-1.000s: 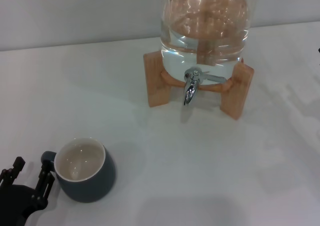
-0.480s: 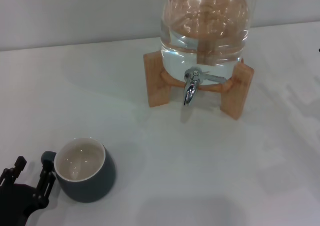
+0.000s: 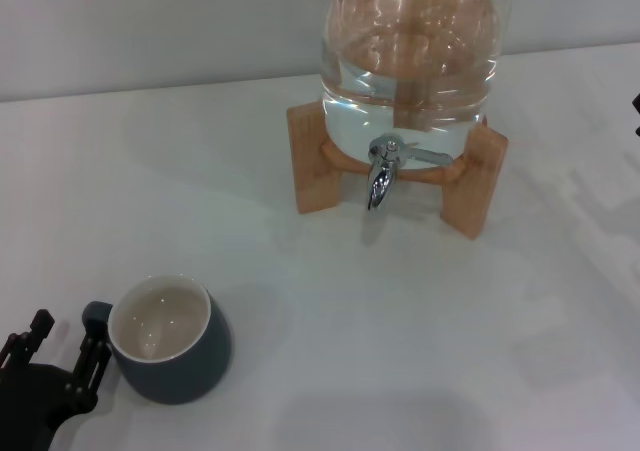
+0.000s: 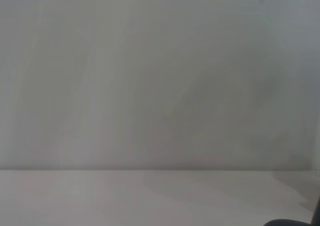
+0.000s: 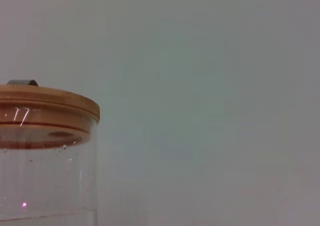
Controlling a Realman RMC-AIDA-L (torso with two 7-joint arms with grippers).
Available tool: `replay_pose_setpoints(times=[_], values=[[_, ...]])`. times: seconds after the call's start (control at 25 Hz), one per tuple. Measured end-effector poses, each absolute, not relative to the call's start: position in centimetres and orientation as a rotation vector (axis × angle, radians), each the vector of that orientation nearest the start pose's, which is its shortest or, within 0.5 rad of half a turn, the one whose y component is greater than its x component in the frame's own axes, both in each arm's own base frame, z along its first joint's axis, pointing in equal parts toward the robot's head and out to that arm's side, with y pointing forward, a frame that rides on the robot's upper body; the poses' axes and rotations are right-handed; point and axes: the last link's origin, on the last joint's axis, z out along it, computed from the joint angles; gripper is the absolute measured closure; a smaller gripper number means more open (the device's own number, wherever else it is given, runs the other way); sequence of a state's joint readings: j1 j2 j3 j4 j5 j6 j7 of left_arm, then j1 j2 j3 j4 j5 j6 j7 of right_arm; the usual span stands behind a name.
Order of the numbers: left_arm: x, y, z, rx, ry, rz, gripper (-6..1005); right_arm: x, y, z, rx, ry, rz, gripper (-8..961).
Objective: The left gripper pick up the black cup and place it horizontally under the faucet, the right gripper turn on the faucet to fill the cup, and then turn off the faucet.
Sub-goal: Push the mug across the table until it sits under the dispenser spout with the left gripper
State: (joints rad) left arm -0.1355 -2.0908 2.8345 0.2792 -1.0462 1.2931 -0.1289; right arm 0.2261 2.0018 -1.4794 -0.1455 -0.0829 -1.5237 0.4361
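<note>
So my left gripper (image 3: 62, 344) is sitting down in the lower left corner of the head view, fingers spread apart and released — nothing between them. One fingertip is just beside the small loop handle of the black cup (image 3: 168, 339), maybe touching it, I can't tell for sure. The other finger is off further to the left edge.

The black cup stands upright on the white table (image 3: 420, 331), lower left of the frame, cream inside facing up. It's well apart from the faucet (image 3: 382, 174), which is up in the upper middle, spout pointing down and its thin lever sticking out toward the right side of the frame. The faucet is mounted low on the clear water jar (image 3: 410, 61), and that rests on a wooden stand (image 3: 312, 161) with a block on each side. The jar has water in it.

My right gripper (image 3: 637, 103) — only a tiny dark sliver at the right edge of the head view, so I can't tell whether it's spread or clenched. Its wrist view catches the jar's wooden lid (image 5: 47, 108) against a plain wall (image 5: 210, 85).
</note>
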Motion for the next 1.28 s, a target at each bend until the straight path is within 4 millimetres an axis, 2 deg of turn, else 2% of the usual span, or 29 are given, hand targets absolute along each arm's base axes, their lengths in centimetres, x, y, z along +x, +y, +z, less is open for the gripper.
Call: replay_pose_setpoints(times=[1.28], values=[[-33.99,21.09,-7.89,-1.821,-0.691,-0.717,450,36.08,26.16,5.60,-1.539,0.428,0.921,82]])
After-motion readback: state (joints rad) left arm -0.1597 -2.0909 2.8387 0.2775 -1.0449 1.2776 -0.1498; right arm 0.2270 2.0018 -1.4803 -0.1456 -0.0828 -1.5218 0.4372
